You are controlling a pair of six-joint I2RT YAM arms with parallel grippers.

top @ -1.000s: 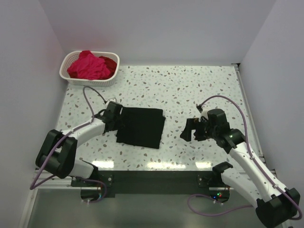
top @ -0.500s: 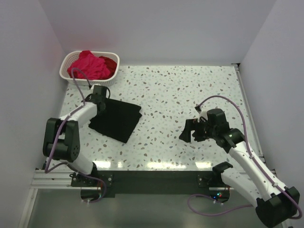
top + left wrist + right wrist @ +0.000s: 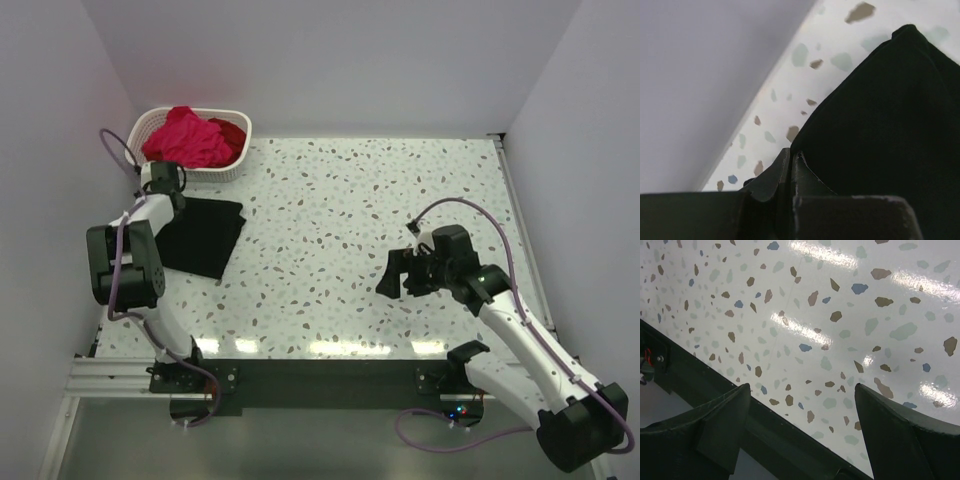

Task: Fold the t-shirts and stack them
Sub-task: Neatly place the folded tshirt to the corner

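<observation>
Now folded black shirt (image 3: 200, 235) lies far left, just beside basket (image 3: 138, 160); your left gripper (image 3: 790, 159) clamped on its edge. Your right gripper (image 3: 802, 387) spread, holds nothing. Placing step, I judge; next release, reach pink shirt (image 3: 185, 140) in basket.

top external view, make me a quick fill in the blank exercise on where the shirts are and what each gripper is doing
1. The black t-shirt, pinched in the shut left gripper, lies folded on the ___ side of the table.
2. The right gripper hangs over bare table with its jaws ___.
3. The white basket holds a deep red t-shirt and a ___ one.
Missing words: left; open; pink.
</observation>
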